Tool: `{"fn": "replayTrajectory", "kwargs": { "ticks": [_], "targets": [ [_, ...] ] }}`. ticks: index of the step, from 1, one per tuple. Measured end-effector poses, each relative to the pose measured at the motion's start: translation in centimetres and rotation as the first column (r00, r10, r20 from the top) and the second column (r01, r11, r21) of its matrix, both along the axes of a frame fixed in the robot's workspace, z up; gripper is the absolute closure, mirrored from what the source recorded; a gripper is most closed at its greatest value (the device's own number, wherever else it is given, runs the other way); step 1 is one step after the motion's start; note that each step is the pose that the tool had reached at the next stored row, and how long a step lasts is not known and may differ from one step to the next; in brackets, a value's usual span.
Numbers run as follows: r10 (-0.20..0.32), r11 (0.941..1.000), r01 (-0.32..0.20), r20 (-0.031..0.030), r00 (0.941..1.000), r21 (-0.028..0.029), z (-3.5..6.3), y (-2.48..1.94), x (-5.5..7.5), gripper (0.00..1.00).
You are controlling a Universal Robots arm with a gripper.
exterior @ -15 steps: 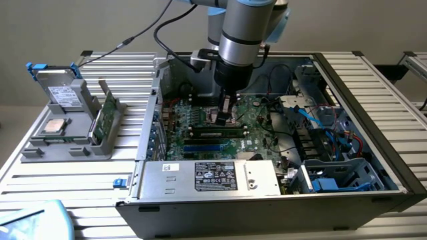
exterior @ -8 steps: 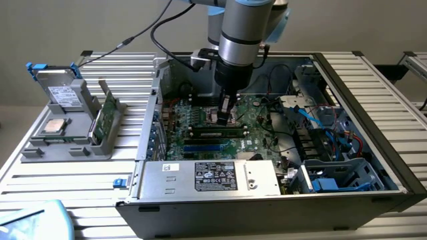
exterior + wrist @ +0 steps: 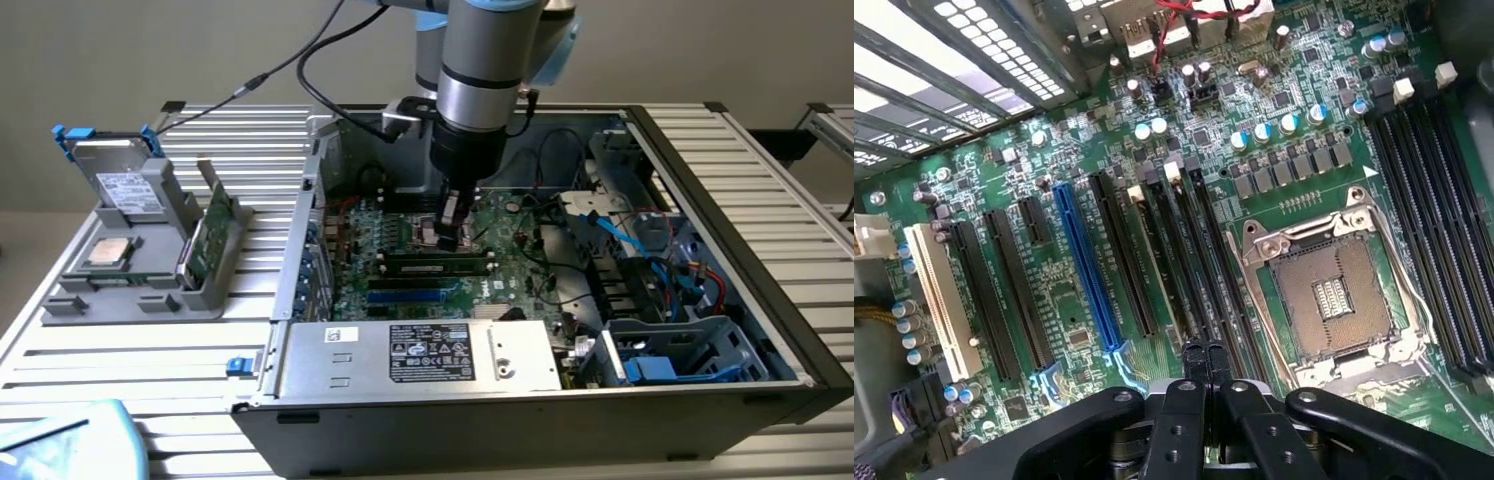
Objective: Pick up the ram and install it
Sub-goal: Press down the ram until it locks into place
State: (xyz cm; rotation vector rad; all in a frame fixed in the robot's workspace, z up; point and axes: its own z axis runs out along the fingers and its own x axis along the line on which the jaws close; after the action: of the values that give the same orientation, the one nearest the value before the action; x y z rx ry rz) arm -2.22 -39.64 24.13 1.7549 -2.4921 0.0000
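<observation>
Black pincer (image 3: 451,232), pressed together, points straight down at frame centre over the ram (image 3: 435,266) seated on the motherboard (image 3: 527,225).

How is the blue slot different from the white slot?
The blue slot is slim; the white slot is wider. The blue slot sits between black slots; the white slot ends the row. Both are empty and parallel.

The black label (image 3: 431,353) on the silver metal power-supply box (image 3: 414,357) carries white print and marks too small to read; 'DELL' is legible on the motherboard.
</observation>
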Motion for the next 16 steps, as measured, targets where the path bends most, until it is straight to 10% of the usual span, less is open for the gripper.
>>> {"fn": "replayTrajectory", "kwargs": {
  "ticks": [7,16],
  "targets": [
    [-0.062,0.9981,0.062,0.0148,0.9980,-0.0057,0.02,0.00,0.00,0.89],
    [-0.166,0.9861,0.166,0.0202,0.9859,-0.0057,0.11,0.00,0.00,0.89]
  ]
}}
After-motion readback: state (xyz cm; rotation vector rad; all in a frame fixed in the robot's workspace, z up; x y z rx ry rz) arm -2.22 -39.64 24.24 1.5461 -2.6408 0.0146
